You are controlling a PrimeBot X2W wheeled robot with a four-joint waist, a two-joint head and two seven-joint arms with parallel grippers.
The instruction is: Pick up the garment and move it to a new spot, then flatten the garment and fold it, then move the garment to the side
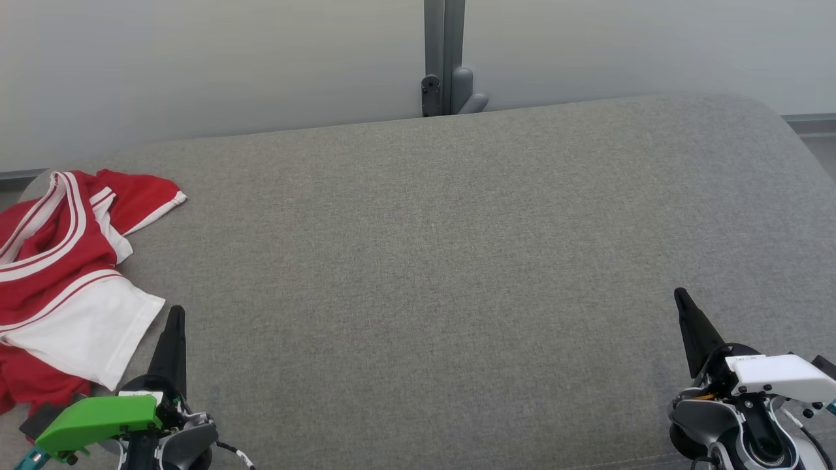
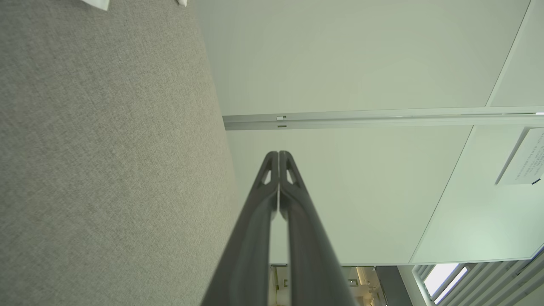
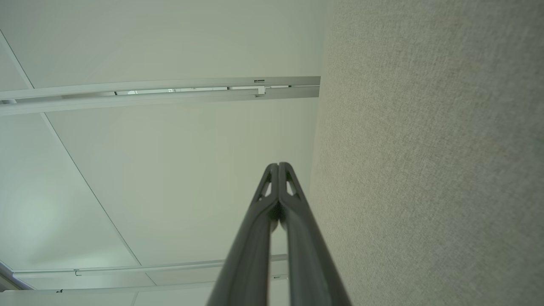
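Note:
The garment (image 1: 62, 274), a red jersey with white stripes and a white panel, lies crumpled at the left edge of the grey cushioned surface (image 1: 431, 261). Just right of its near white corner stands my left gripper (image 1: 175, 313), shut and empty, fingers pointing away from me. In the left wrist view, a white scrap of the garment (image 2: 95, 3) peeks in at the top edge, and the left gripper (image 2: 279, 154) has its tips pressed together. At the near right, far from the garment, my right gripper (image 1: 680, 295) is shut with nothing in it; the right wrist view shows its tips (image 3: 279, 165) touching.
A pale wall runs behind the surface, with a grey post and fitting (image 1: 446, 65) at its middle. The grey surface stretches wide between the two grippers and to the far right corner (image 1: 751, 124).

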